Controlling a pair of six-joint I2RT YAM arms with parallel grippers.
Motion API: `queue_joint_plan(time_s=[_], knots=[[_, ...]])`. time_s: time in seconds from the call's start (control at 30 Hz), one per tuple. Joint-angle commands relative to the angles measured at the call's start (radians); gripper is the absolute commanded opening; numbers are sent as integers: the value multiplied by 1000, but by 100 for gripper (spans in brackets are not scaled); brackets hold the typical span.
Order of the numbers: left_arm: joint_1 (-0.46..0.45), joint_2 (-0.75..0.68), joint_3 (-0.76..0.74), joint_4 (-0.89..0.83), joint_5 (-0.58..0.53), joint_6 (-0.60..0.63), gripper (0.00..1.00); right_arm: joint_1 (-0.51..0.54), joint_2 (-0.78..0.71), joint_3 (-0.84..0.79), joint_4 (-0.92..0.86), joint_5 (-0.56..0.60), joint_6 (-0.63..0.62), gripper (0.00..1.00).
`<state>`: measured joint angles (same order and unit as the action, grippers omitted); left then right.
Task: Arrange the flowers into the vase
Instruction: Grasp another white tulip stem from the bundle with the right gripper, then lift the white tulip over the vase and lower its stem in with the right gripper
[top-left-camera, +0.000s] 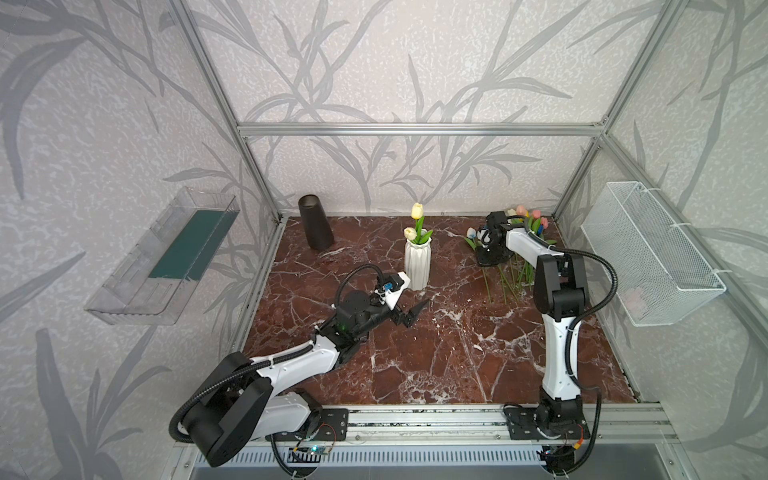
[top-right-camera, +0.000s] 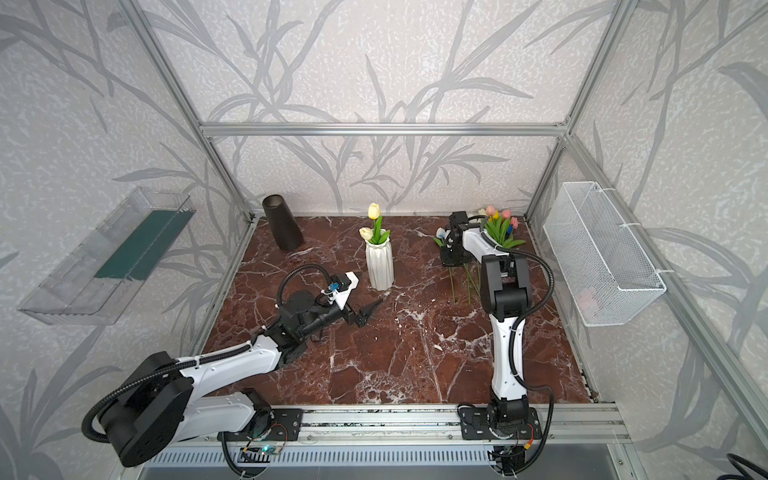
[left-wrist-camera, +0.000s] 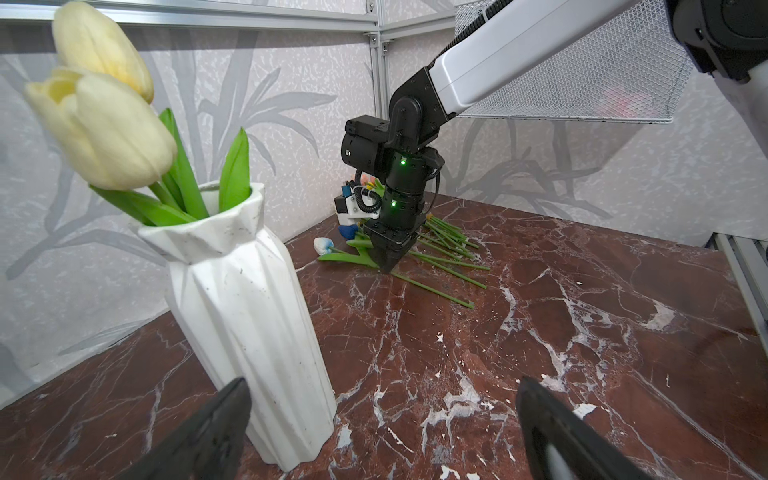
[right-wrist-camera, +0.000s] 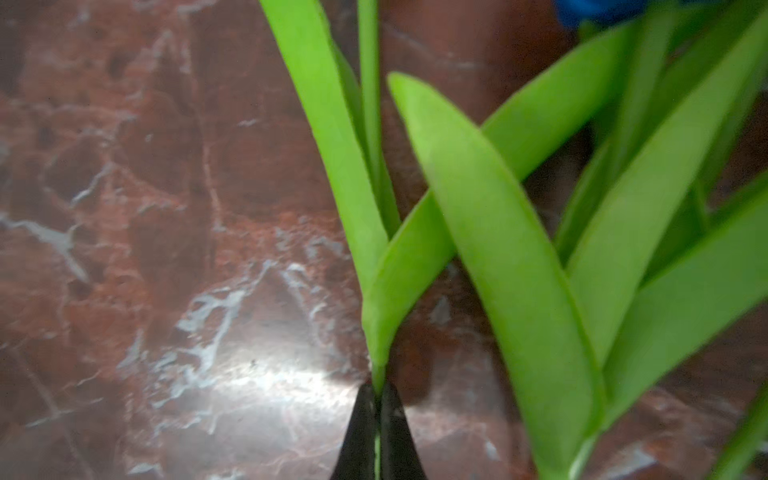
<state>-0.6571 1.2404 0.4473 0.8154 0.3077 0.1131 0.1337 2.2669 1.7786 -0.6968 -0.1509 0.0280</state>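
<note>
Stem (right-wrist-camera: 378, 372), slim green, in right tool (right-wrist-camera: 377, 399) (black wedges)

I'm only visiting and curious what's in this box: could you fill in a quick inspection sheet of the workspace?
Surface: red-brown marble-patterned tabletop.
Job's things: white ribbed vase holding two cream tulips; loose tulips piled back right.
Clutter: black tapered container, back left.
Hands: left hand open near the vase; right hand shut on a green stem.
Cables: black corrugated hoses along both arms.
Surroundings: clear plastic tray and white wire basket on leaf-patterned walls.
</note>
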Motion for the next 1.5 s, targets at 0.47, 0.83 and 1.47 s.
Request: queue_joint_plan(time_s=[0.47,0.83,1.47], knots=[[-2,-107,-48,18,-65,22,99,12,-481,-295,386,-442,99,0],[-2,-137,-57,42,-82,30,99,98,-895,-637,1128,-524,341,0],[-3,-163,-77,31,-118,39,100,304,-718,-559,1555,-362,231,0]])
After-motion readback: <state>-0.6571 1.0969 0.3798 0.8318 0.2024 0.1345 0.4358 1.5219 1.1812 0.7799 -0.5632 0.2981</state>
